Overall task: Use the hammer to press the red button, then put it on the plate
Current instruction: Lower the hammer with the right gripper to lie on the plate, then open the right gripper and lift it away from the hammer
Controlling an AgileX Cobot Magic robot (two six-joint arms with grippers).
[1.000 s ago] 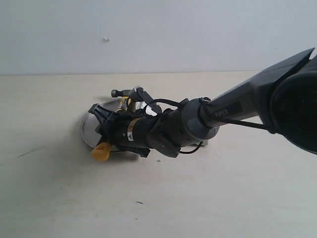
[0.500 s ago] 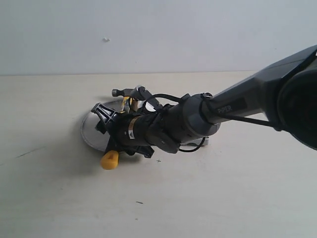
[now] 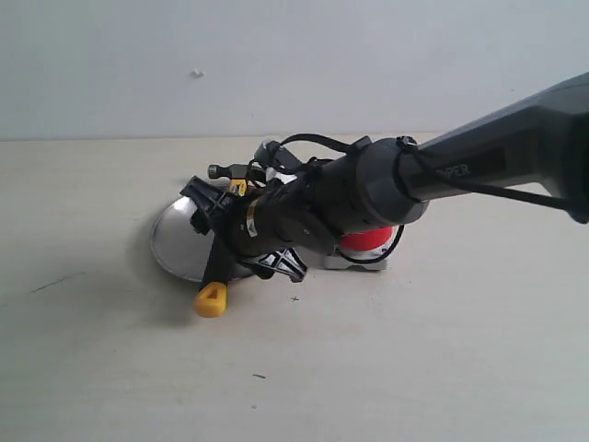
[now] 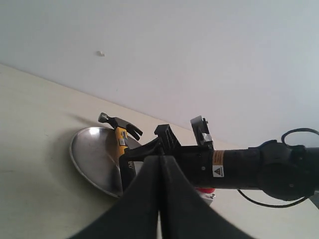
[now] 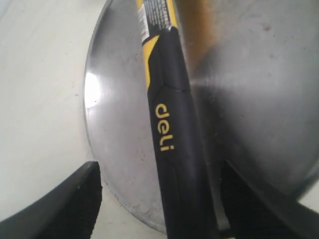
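The hammer (image 3: 217, 265) lies on the plate (image 3: 175, 247): its dark head (image 3: 225, 171) is past the far rim and its yellow looped end (image 3: 211, 299) hangs over the near rim onto the table. My right gripper (image 3: 244, 230) hovers open over the handle (image 5: 172, 124), one finger (image 5: 75, 199) on each side with a gap to it. The red button (image 3: 368, 241) on its grey base shows just behind the right wrist. My left gripper (image 4: 160, 158) is shut and empty, pointing toward the plate (image 4: 92, 154) and hammer head (image 4: 118, 122).
The pale tabletop (image 3: 414, 368) runs back to a white wall (image 3: 294, 64). The right arm's dark link (image 3: 497, 161) crosses above the right side of the table. A cable loop (image 3: 373, 261) hangs beside the button's base.
The right gripper has opened and let go of the hammer, whose handle now rests on the plate. The wrist has risen and drawn back, uncovering the red button.
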